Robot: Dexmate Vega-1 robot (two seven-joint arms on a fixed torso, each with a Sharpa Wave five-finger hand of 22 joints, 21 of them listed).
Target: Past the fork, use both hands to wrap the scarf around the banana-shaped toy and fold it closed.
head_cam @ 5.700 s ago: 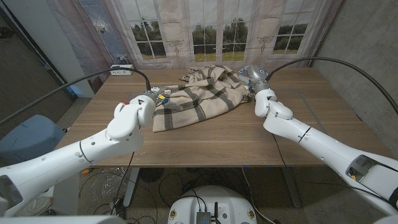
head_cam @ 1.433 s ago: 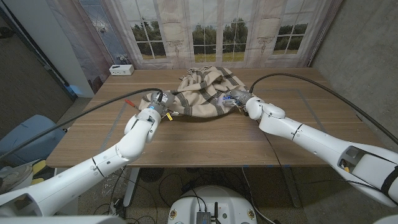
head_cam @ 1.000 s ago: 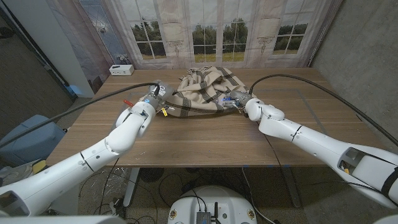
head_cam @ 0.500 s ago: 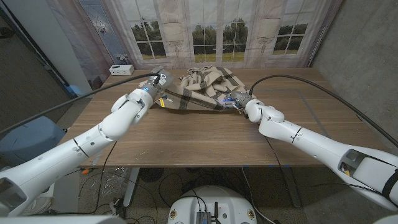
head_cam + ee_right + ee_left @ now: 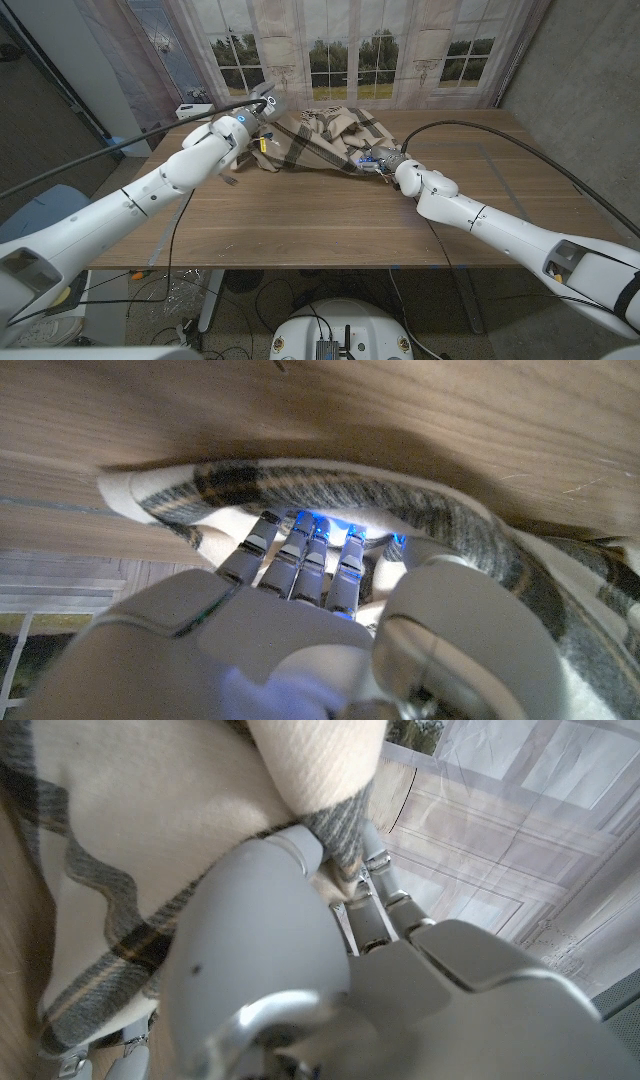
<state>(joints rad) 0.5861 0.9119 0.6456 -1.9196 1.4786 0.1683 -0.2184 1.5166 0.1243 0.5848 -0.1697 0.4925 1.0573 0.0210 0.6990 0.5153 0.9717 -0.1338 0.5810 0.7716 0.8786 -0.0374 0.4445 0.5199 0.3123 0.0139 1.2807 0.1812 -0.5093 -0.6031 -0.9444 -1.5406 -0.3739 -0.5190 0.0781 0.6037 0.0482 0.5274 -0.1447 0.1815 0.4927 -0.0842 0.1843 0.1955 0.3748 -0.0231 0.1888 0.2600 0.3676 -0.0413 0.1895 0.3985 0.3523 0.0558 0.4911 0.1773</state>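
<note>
Scarf (image 5: pixel 318 143) is bunched at the far middle of the counter (image 5: pixel 330 215), between both hands. Cream with dark plaid stripes.

Left hand (image 5: pixel 254 122) is raised off the counter at the scarf's left end, gripping a fold. In the left wrist view the cloth (image 5: pixel 180 850) is pinched between thumb and fingers (image 5: pixel 375 895) and drapes over the hand (image 5: pixel 290 970).

Right hand (image 5: pixel 376 160) is low at the scarf's right edge. In the right wrist view its fingers (image 5: pixel 300 555) are tucked under the scarf's hem (image 5: pixel 330 495) and the thumb sits against the cloth, but it's not yet holding the edge, down near the counter.

Banana-shaped toy: can't make it out; the scarf's folds cover whatever lies between the hands. Fork: can't pick it out either.

A white box (image 5: pixel 190 108) sits at the far counter corner, beyond the left hand, partly hidden by the arm's cable.
</note>
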